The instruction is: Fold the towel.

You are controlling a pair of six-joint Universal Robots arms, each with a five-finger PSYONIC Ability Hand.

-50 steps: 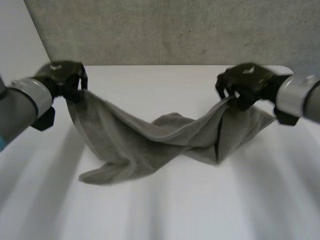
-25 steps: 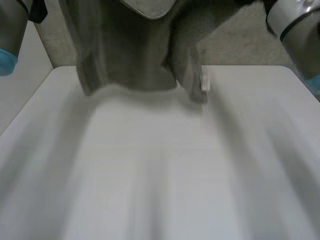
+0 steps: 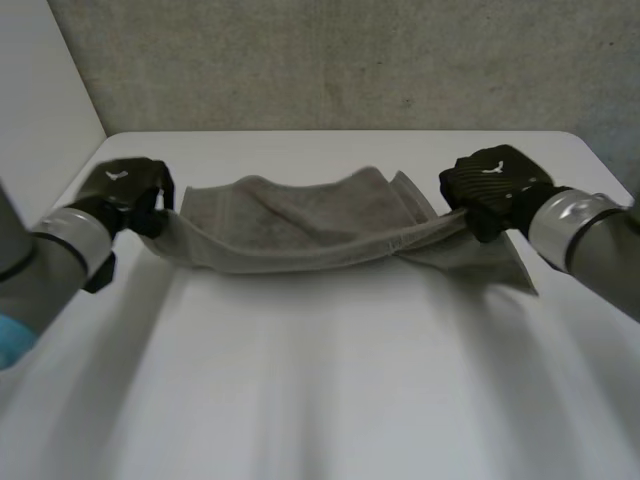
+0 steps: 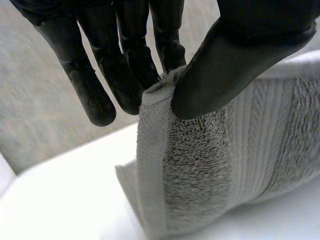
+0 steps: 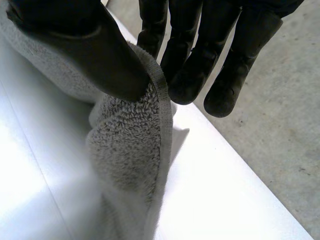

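White desk [image 3: 330, 400], grey wall behind. Across its far half the grey towel [image 3: 290, 225] is strung between both hands, its slack sagging to the desk. The left hand [image 3: 128, 188] pinches one end's hem between thumb and fingers, and the right hand [image 3: 492, 180] pinches the other end likewise. It looks like thick, soft terry, light and floppy, so the hemmed corners seem the surest hold.

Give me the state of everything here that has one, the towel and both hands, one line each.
towel, stretched between the two hands, rumpled, not neatly folded
left hand, shut on the towel's left end, hem pinched between thumb and fingers
right hand, shut on the towel's right end, edge pinched under the thumb
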